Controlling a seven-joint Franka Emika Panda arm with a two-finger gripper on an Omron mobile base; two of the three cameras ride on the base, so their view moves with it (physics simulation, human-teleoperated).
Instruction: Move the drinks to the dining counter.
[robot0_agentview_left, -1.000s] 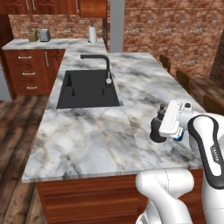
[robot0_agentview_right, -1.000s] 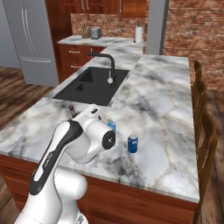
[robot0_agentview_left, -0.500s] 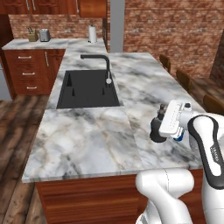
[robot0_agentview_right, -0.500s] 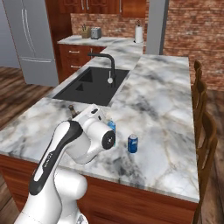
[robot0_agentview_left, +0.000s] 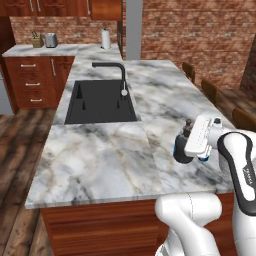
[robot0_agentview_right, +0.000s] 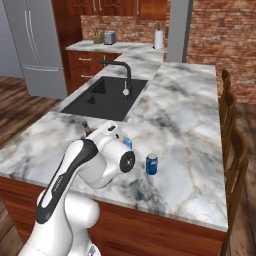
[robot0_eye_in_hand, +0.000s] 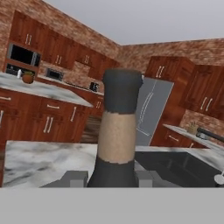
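Near the front right edge of the marble tabletop (robot0_agentview_left: 110, 160) — the dining counter with the black sink (robot0_agentview_left: 100, 102) — a squat black bottle (robot0_agentview_left: 183, 149) is clamped upright in the gripper (robot0_agentview_left: 192, 150), apparently so it can be stood down without tipping. The arm is folded low, wrist turned sideways. A blue-and-white can (robot0_agentview_right: 151, 164) is seen standing just beside it — delivered, by the look of it.

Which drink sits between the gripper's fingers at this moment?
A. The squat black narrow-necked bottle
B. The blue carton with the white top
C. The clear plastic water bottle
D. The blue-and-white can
A: in the hand view the black bottle, dark-capped with a tan neck band, rises between the fingertips of the gripper, while the can stands apart on the dining counter.
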